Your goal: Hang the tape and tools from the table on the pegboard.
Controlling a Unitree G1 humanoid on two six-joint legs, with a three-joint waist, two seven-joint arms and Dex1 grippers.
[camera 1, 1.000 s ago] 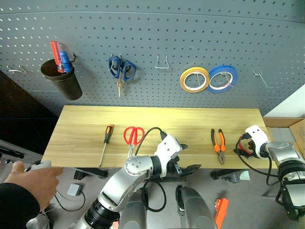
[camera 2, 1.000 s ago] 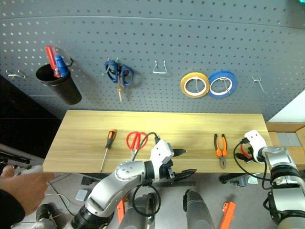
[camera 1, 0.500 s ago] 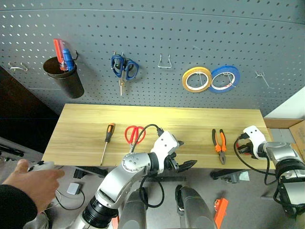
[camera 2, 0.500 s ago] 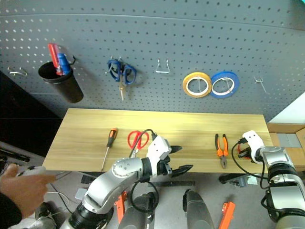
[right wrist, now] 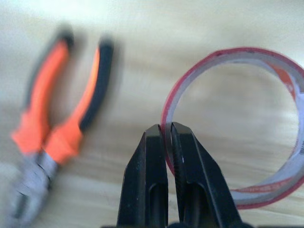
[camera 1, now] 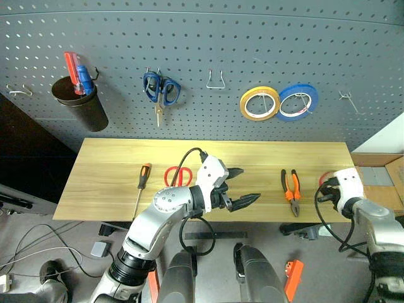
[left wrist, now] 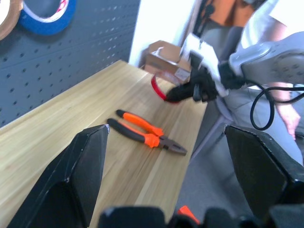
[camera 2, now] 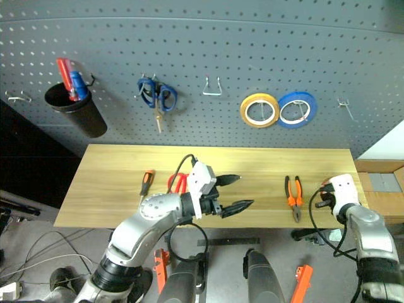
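- So the right gripper (right wrist: 168, 142) is pinching the thin wall of the red tape (right wrist: 266, 123), fingers clamped together on the ring's rim, over the right end of the table (camera 1: 252, 154) near its front edge. Looks to me like the tape step is the one in hand.
- The left gripper (camera 1: 245, 187) is hanging over the front edge around the middle, fingers spread wide apart, carrying nothing.
- The pliers (camera 1: 290, 189) are lying flat just beside the tape, near the right front corner. The red scissors (camera 1: 175, 177) and the little orange-handled tool (camera 1: 141, 186) are sitting toward the left half, well apart from the tape.
- Farthest back, the pegboard (camera 1: 252, 50) is already carrying blue scissors (camera 1: 160, 89), a yellow roll (camera 1: 259, 104) and a blue roll (camera 1: 297, 103).
- My guess for the next move: carrying the ring up to a free hook (camera 1: 346, 100) on the right and threading its hole over the tip. The wall's so slim it might twist in the pinch.
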